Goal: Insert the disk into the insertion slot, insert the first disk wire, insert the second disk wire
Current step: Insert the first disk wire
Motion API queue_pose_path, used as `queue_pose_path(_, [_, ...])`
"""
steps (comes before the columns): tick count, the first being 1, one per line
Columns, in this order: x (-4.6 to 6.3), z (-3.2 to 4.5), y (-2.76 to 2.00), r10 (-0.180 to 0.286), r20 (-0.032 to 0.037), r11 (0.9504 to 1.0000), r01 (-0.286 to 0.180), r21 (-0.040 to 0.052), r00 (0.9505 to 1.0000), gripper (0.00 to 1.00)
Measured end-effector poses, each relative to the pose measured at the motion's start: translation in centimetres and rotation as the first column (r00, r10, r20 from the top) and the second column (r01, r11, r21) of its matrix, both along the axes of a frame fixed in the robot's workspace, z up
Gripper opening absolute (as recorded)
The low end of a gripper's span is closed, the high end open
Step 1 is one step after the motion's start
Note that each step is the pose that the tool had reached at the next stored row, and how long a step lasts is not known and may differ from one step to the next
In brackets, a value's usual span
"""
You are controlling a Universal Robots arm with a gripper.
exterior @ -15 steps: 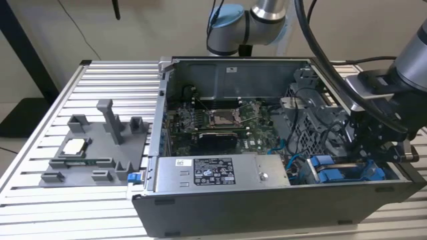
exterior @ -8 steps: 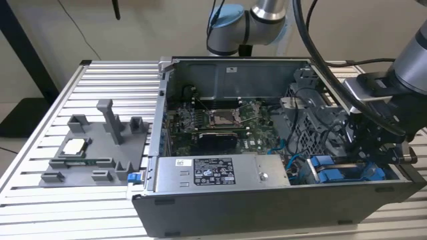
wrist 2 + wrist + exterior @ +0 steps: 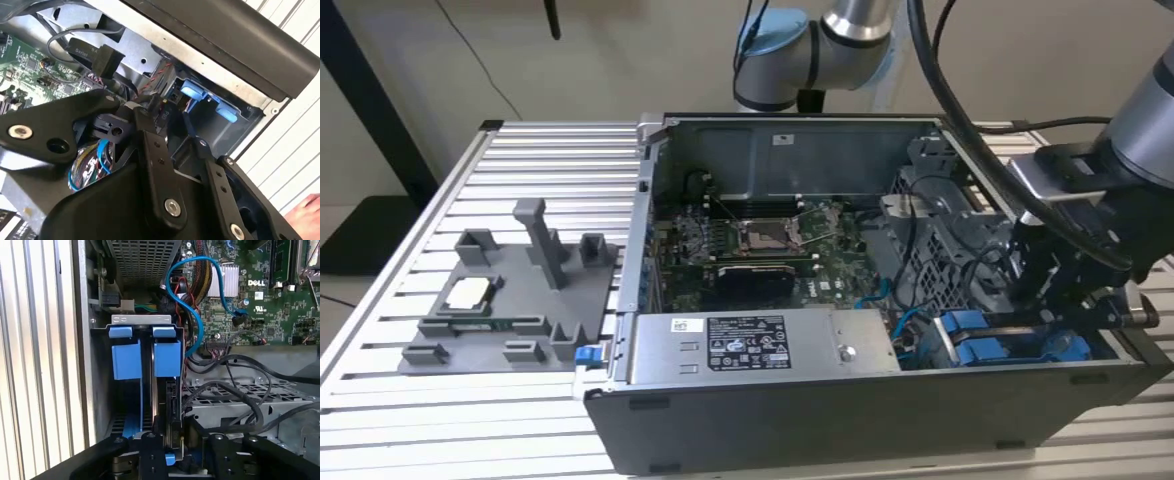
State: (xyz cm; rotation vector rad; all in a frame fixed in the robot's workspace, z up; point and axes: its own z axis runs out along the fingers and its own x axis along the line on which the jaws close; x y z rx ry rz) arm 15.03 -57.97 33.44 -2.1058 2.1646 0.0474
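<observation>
Printed markings, by location:

1. The power-supply box (image 3: 854, 345) carries a black label (image 3: 728, 345) on its upper face. It has rows of small print, symbols and a code block (too fine to make out in the exterior view).
2. The motherboard (image 3: 270, 305) bears a white logo (image 3: 257, 283) and small white component markings, seen in the first wrist view.
3. The black cable connector (image 3: 95, 55) shows white lettering on its upper face in the second wrist view.
4. A small white sticker (image 3: 782, 138) sits on the case rear wall (image 3: 827, 160). Its content cannot be made out.
</observation>
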Motion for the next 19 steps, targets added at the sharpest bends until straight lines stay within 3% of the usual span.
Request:
queue_pose_path(4, [0.0, 0.87, 0.0, 0.0, -0.0081, 1.0, 0.0, 0.0001, 1.0, 0.33])
queue_pose_path(14, [0.0, 4.05, 0.28, 0.0, -0.0092, 1.0, 0.0, 0.0, 1.0, 0.33])
queue_pose_path(19, [0.0, 5.23, 0.88, 0.0, -0.009, 1.0, 0.0, 0.0, 1.0, 0.33])
